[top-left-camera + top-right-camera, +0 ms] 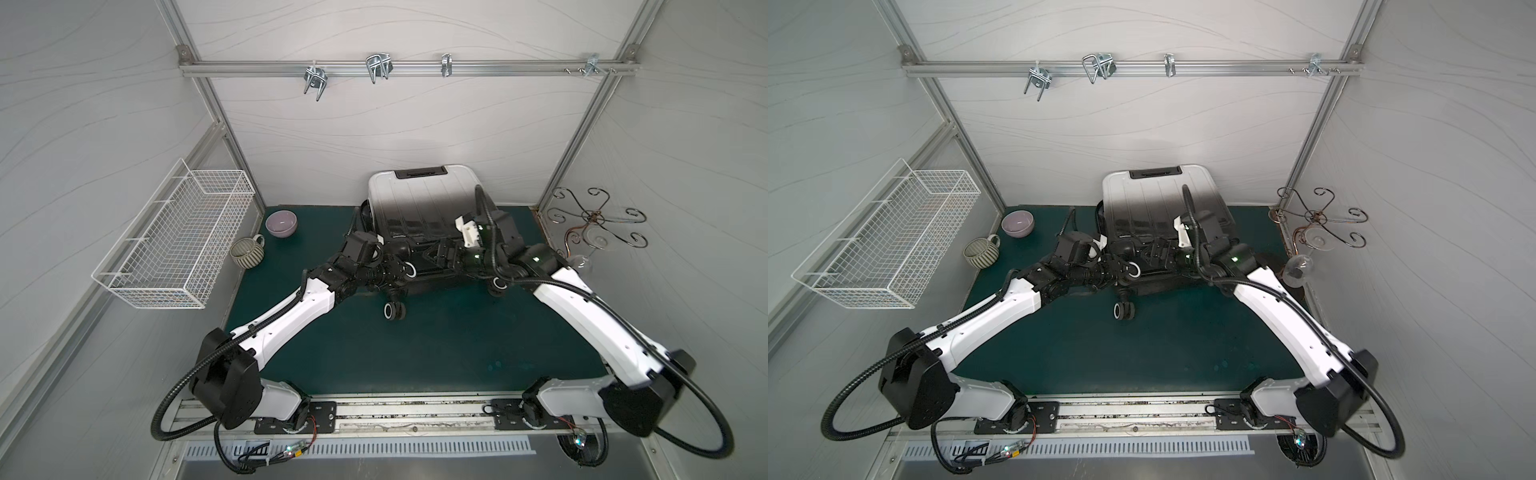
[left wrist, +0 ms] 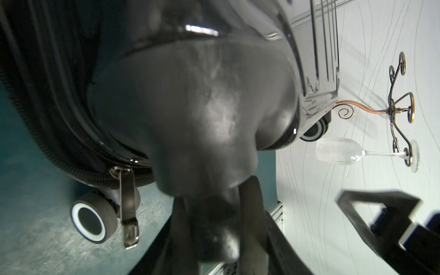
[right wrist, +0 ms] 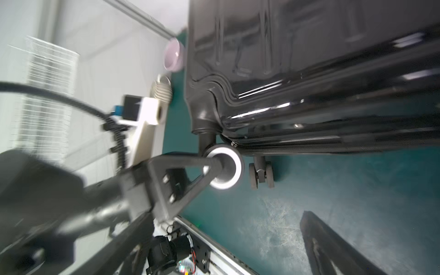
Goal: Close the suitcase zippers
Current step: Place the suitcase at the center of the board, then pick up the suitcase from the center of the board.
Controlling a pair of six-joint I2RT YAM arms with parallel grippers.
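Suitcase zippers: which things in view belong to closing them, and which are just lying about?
Job: white-to-black ribbed hard-shell suitcase; its black zipper track with silvery metal pull.
Lying about: lilac ceramic bowl; ribbed grey mug; white wire basket; clear wine glass; scrolled metal rack.

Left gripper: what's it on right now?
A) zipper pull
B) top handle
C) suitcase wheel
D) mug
C: in the right wrist view the left gripper is clamped around a white-rimmed wheel at the corner of the suitcase. In the left wrist view the zipper pull hangs untouched.
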